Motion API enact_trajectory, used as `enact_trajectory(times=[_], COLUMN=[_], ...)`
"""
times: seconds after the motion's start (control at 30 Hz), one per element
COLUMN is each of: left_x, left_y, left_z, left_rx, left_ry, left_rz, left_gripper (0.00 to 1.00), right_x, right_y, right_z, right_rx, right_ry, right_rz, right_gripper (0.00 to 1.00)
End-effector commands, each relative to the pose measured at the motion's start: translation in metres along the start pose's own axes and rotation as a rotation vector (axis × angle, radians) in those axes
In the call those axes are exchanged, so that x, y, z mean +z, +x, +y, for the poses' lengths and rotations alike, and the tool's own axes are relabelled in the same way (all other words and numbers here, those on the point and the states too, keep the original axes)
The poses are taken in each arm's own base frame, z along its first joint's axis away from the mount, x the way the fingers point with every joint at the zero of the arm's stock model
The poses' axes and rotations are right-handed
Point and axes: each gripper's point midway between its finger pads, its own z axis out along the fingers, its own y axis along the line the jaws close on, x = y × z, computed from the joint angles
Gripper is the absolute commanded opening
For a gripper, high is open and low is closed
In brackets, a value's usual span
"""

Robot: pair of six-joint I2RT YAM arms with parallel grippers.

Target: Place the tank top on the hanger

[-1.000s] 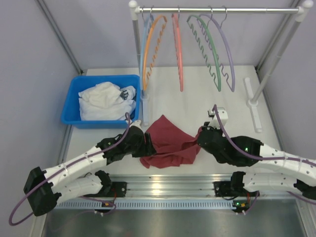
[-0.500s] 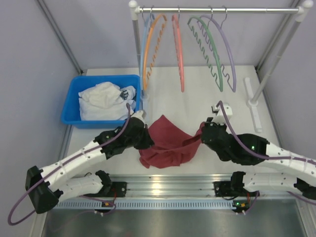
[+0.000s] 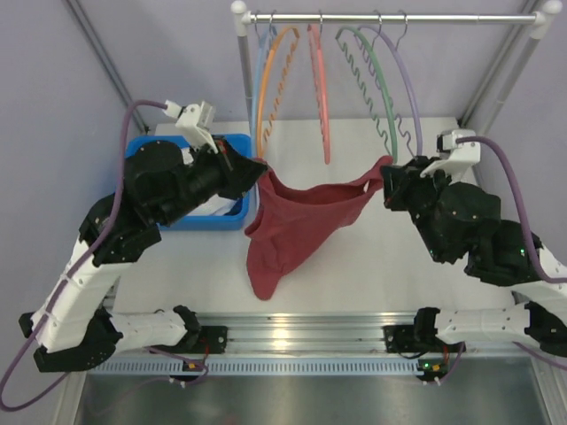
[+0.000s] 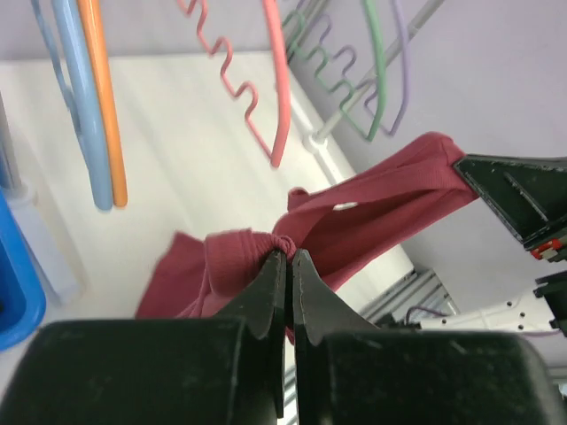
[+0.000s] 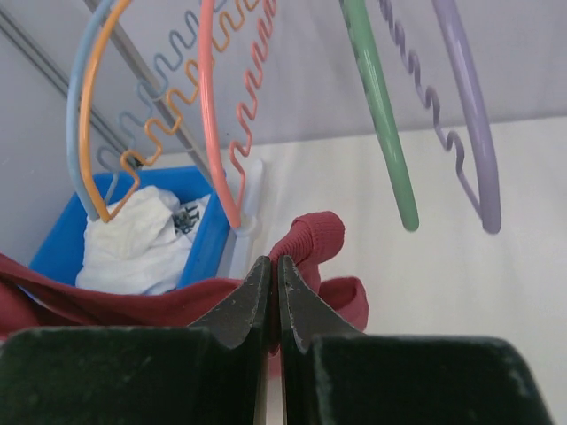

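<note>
The maroon tank top (image 3: 301, 221) hangs in the air, stretched between both arms, its lower end drooping toward the table. My left gripper (image 3: 257, 166) is shut on its left strap, seen bunched at my fingertips in the left wrist view (image 4: 257, 243). My right gripper (image 3: 386, 177) is shut on the right strap (image 5: 314, 239). The pale lavender hanger (image 3: 407, 84) hangs rightmost on the rail, above and just behind my right gripper; in the right wrist view the hanger (image 5: 469, 115) is at upper right.
The rail (image 3: 390, 17) also holds a green hanger (image 3: 376, 84), a salmon hanger (image 3: 319, 88), an orange one (image 3: 270, 80) and a light blue one (image 3: 258, 80). A blue bin (image 3: 151, 164) with white cloth (image 5: 142, 239) sits behind the left arm. White rack posts (image 3: 496, 106) stand at both ends.
The left gripper closed on the left strap. Both arms rose from the table and spread apart, lifting the tank top off the surface and stretching it in front of the hangers.
</note>
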Motion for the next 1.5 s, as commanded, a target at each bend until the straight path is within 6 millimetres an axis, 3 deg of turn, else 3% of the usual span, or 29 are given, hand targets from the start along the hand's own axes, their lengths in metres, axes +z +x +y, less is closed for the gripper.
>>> enact_trajectory(times=[0.0, 0.1, 0.23, 0.33, 0.37, 0.4, 0.47, 0.5, 0.57, 0.6, 0.67, 0.7, 0.73, 0.77, 0.8, 0.87, 0.97, 1.13, 1.23, 1.27, 1.33, 1.37, 1.47], left_x=[-0.006, -0.001, 0.001, 0.01, 0.015, 0.018, 0.016, 0.027, 0.031, 0.038, 0.048, 0.053, 0.053, 0.058, 0.068, 0.072, 0.084, 0.089, 0.082, 0.08, 0.077, 0.071, 0.061], left_y=[-0.033, -0.041, -0.043, -0.02, 0.001, 0.015, 0.031, 0.076, 0.104, 0.152, 0.185, 0.202, 0.246, 0.264, 0.272, 0.31, 0.332, 0.346, 0.346, 0.343, 0.337, 0.335, 0.329], left_z=[-0.011, -0.011, 0.0, 0.013, 0.023, 0.031, 0.037, 0.056, 0.062, 0.08, 0.088, 0.089, 0.111, 0.118, 0.12, 0.134, 0.14, 0.152, 0.161, 0.16, 0.168, 0.171, 0.179], left_rx=[0.089, 0.114, 0.125, 0.114, 0.102, 0.095, 0.058, 0.039, -0.014, -0.048, -0.099, -0.133, -0.142, -0.155, -0.174, -0.191, -0.194, -0.177, -0.165, -0.164, -0.152, -0.147, -0.137], left_ry=[0.002, -0.027, -0.086, -0.12, -0.143, -0.158, -0.145, -0.176, -0.151, -0.171, -0.148, -0.132, -0.165, -0.18, -0.162, -0.178, -0.196, -0.258, -0.311, -0.309, -0.358, -0.377, -0.43], left_rz=[-0.049, -0.047, -0.062, -0.008, 0.037, 0.064, 0.067, 0.167, 0.188, 0.29, 0.321, 0.344, 0.433, 0.464, 0.444, 0.526, 0.589, 0.638, 0.646, 0.637, 0.611, 0.608, 0.594], left_gripper=[0.0, 0.0, 0.0, 0.0, 0.0, 0.0, 0.0, 0.0, 0.0, 0.0, 0.0, 0.0, 0.0, 0.0, 0.0, 0.0, 0.0, 0.02, 0.11, 0.15, 0.19, 0.2, 0.22], right_x=[-0.003, -0.004, 0.0, 0.005, 0.007, 0.01, 0.01, 0.013, 0.01, 0.01, 0.004, 0.002, 0.001, -0.003, -0.006, -0.008, -0.008, -0.009, -0.01, -0.011, -0.012, -0.011, -0.011], right_y=[-0.057, -0.077, -0.075, -0.054, -0.044, -0.019, 0.009, 0.047, 0.086, 0.13, 0.179, 0.221, 0.239, 0.261, 0.29, 0.32, 0.337, 0.35, 0.348, 0.344, 0.339, 0.331, 0.315], right_z=[0.003, 0.004, 0.006, 0.006, 0.006, 0.002, -0.002, -0.007, -0.013, -0.021, -0.021, -0.033, -0.032, -0.033, -0.046, -0.051, -0.05, -0.047, -0.043, -0.039, -0.037, -0.032, -0.029], right_rx=[0.001, 0.015, -0.026, -0.049, -0.054, -0.11, -0.055, -0.056, -0.021, -0.006, 0.031, 0.039, 0.063, 0.069, 0.055, 0.051, 0.041, -0.004, -0.017, -0.014, -0.036, -0.035, -0.081], right_ry=[0.01, 0.02, 0.047, 0.063, 0.073, 0.089, 0.094, 0.11, 0.091, 0.114, 0.085, 0.119, 0.111, 0.1, 0.128, 0.129, 0.121, 0.1, 0.085, 0.072, 0.053, 0.047, 0.047], right_rz=[-0.127, -0.163, -0.162, -0.126, -0.109, -0.062, -0.017, 0.041, 0.113, 0.179, 0.29, 0.351, 0.378, 0.429, 0.472, 0.526, 0.569, 0.624, 0.642, 0.642, 0.646, 0.645, 0.645], right_gripper=[0.0, 0.0, 0.0, 0.0, 0.0, 0.0, 0.0, 0.0, 0.0, 0.0, 0.0, 0.0, 0.0, 0.0, 0.0, 0.0, 0.05, 0.16, 0.32, 0.45, 0.6, 0.79, 0.81])
